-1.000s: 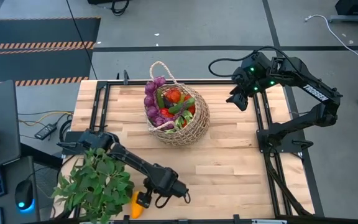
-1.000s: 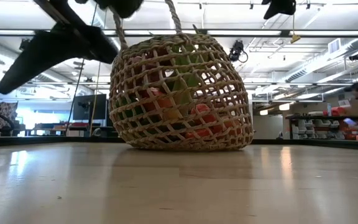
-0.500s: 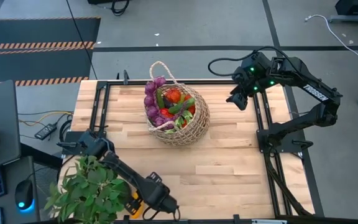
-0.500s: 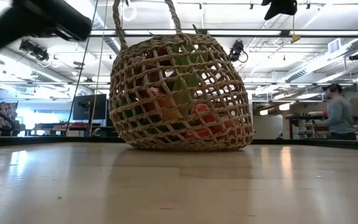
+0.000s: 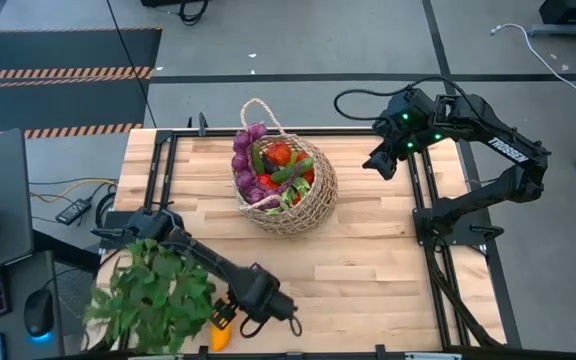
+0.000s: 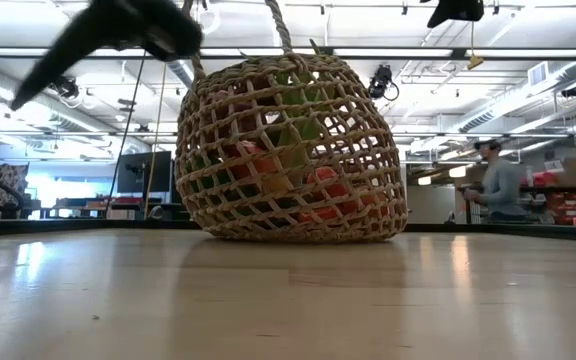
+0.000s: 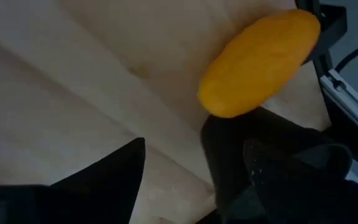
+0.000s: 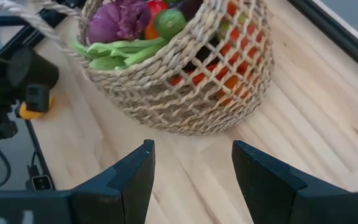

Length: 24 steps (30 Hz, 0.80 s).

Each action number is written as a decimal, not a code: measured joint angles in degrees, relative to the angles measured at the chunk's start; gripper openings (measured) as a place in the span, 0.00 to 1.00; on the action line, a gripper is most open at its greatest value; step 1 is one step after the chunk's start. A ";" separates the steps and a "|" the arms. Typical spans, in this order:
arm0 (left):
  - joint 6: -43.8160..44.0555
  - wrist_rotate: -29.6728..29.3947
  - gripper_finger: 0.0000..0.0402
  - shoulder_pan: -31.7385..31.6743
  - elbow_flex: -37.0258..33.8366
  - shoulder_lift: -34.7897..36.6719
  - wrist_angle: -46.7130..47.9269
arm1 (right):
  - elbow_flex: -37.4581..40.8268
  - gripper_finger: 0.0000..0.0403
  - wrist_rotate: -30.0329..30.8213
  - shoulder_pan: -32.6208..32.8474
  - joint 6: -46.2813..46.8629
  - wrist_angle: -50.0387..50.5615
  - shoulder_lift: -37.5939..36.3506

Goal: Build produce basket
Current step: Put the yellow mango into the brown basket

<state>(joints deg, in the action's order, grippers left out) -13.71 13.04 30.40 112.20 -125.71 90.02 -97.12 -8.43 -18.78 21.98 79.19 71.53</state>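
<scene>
Wooden bench [image 5: 368,280] carried a round tan straw basket [image 5: 286,185] of colourful produce [image 5: 268,160] at centre-far. Left gripper's [image 5: 230,322] fingers stood apart beside a yellow squash [image 7: 258,65], near-left; right gripper's [image 5: 376,165] fingers parted, far-right.

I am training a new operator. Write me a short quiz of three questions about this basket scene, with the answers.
1. True or false: the basket is empty.
2. Which gripper is beside the yellow squash? A. left B. right
3. Fill in: the right gripper hovers near the table's far ____ corner.

Key: 1. False, produce fills it. 2. A, the left gripper, jaws open beside the squash. 3. right.
</scene>
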 joint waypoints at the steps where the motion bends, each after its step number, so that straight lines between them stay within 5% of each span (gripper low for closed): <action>1: -0.02 -0.35 0.69 -0.84 0.00 0.40 0.00 | 0.00 0.54 0.11 0.52 -0.02 0.04 0.00; 7: 1.66 -7.15 0.66 -7.91 -0.02 5.13 0.01 | 0.00 0.54 3.28 2.25 -2.01 0.70 0.00; 17: 17.84 -7.85 0.59 -18.13 1.03 17.05 0.23 | 0.00 0.54 3.39 2.22 -6.79 0.69 -0.01; 24: 26.16 -15.24 0.51 -20.55 18.19 18.89 -3.98 | 0.00 0.54 2.58 2.22 -9.04 0.27 -0.02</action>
<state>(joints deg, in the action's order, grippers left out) 12.45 -2.21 9.85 130.39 -106.82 86.03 -97.12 -5.84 -16.56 12.94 79.47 71.50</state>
